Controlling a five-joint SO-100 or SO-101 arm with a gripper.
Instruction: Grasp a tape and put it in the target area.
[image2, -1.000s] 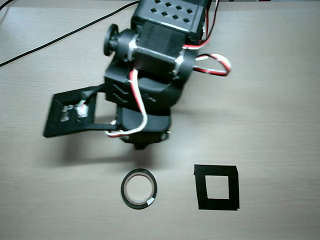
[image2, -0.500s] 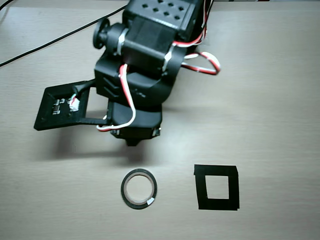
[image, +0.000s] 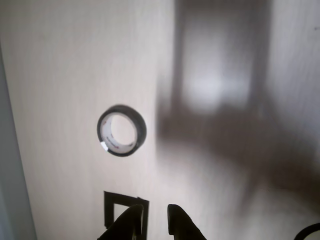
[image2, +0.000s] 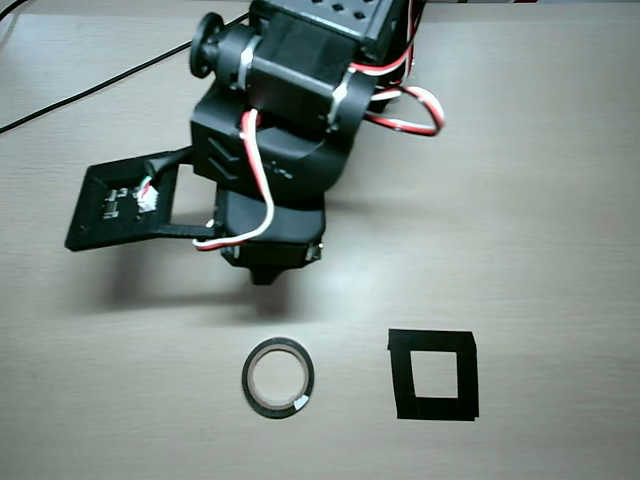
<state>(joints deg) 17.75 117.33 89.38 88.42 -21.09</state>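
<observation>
The tape (image2: 277, 376) is a thin black ring with a pale hollow centre, lying flat on the tan table near the front. In the wrist view the tape (image: 121, 131) lies ahead of my gripper and a little left. The target area (image2: 433, 374) is a black square outline to the right of the tape in the overhead view. In the wrist view the target area (image: 111, 204) is partly hidden behind my fingers. My gripper (image: 155, 207) is empty, its jaws a narrow gap apart. In the overhead view the gripper (image2: 262, 272) hangs above the table behind the tape.
The arm's black square plate with white marks (image2: 120, 205) sticks out to the left in the overhead view. A black cable (image2: 90, 85) runs across the back left. A grey strip (image: 9, 175) borders the table on the left of the wrist view.
</observation>
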